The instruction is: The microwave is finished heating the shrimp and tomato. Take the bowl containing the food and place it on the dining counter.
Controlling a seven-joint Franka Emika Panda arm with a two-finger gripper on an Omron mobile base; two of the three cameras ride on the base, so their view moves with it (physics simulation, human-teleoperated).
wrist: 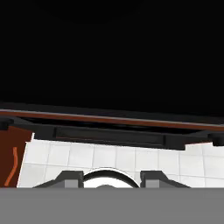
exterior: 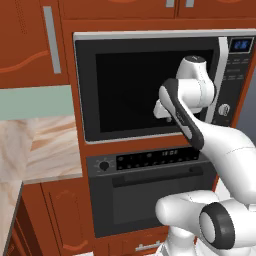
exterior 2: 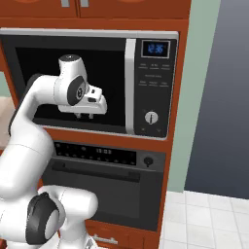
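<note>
Gripper (exterior 2: 83,115) — jaws partly apart, empty — before microwave (exterior 2: 97,48) door.

Kitchen, built-in microwave (exterior 2: 92,82), oven (exterior 2: 104,187), cabinets (exterior: 30,42)

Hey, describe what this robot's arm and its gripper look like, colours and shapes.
The glossy white arm is built from rounded, bulbous segments joined by dark grey bands and joint caps. Its white, blocky hand carries a gripper with two short dark fingers. No cables show, but the dark grey parts bear small markings.

I read blue digits, seemingly 12:36, on the microwave (exterior 2: 92,80) display (exterior 2: 156,48); its button labels are too blurred.
</note>
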